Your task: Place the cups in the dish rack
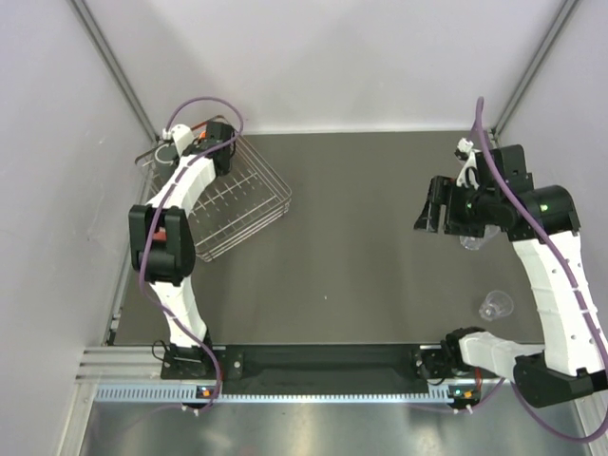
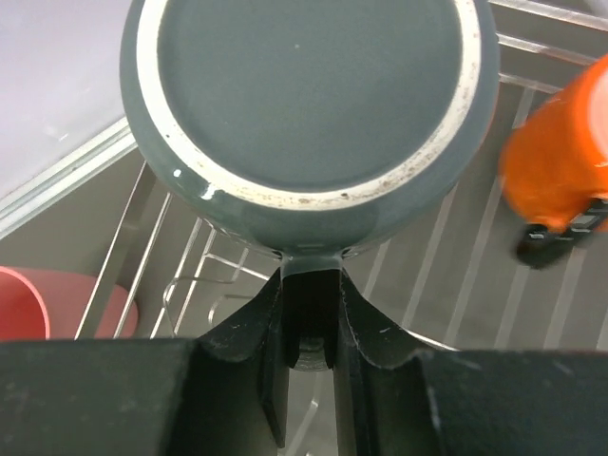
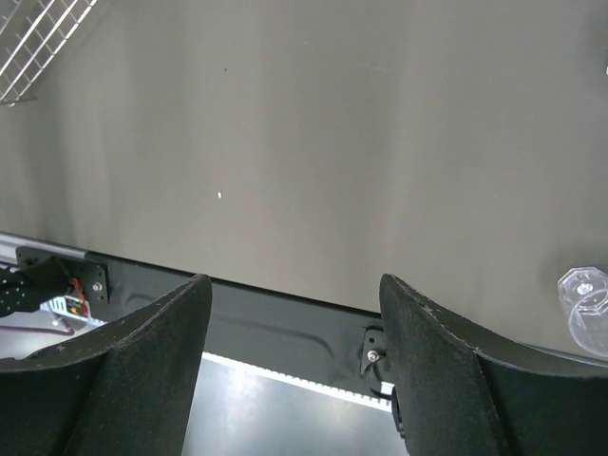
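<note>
Grey cup [image 2: 309, 95] is base-up, pinched in the left gripper [image 2: 311, 285] over the dish rack [image 1: 249, 204], likely to drain; right gripper [image 3: 294, 285] gapes empty

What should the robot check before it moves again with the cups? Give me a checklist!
1. Left gripper grips the dark grey cup: ok, pinched by its handle.
2. Grey cup is over the dish rack: ok, wires show beneath it.
3. Grey cup is apart from the orange mug: ok, a gap shows between them.
4. Grey cup rests on the rack floor: cannot tell.
5. Right gripper is open and empty: ok.
6. Clear tumbler is loaded: not ok, it sits on the table.
</note>
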Controlling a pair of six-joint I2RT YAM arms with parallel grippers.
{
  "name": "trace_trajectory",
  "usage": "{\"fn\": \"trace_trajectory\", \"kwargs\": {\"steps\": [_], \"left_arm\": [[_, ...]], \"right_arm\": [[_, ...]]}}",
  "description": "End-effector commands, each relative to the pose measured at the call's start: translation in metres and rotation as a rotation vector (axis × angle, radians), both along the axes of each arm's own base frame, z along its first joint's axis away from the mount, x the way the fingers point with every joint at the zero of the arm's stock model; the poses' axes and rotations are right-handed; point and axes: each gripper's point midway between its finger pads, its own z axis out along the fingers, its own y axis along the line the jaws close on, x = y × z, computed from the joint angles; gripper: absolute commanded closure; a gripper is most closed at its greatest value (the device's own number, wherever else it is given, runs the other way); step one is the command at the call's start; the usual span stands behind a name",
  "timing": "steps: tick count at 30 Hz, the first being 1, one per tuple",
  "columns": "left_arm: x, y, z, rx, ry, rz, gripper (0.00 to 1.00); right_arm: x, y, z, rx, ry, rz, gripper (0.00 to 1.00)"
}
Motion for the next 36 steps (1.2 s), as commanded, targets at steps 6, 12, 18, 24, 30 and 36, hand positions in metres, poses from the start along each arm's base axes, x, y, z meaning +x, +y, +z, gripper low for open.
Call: {"fn": "trace_trajectory", "kwargs": {"steps": [6,12,18,24,30,36], "left_arm": [[0.023,0.019,-0.009,0.055,-0.155,0.000,1.00],[0.035,0.025,-0.026,0.039,-0.150,-0.015,1.00],[0.050,0.033,-0.043,-0.006,-0.169,-0.027,1.00],[0.059,0.035,-0.051,-0.001,-0.150,-0.050,1.00],[0.056,0.042,-0.052,0.026,-0.155,-0.022,1.00],[0.057,0.044,-0.055,0.011,-0.183,0.000,1.00]], "right_arm": [[0.010,0.003,0.002,-0.036,-0.009,0.031,0.29],[0.014,0.004,0.000,-0.053,-0.004,0.039,0.28],[0.014,0.004,-0.002,-0.058,0.006,0.038,0.28],[0.018,0.005,-0.005,-0.059,0.020,0.040,0.28],[0.021,0.006,-0.005,-0.058,0.020,0.041,0.28],[0.022,0.007,-0.005,-0.058,0.024,0.042,0.28]]}}
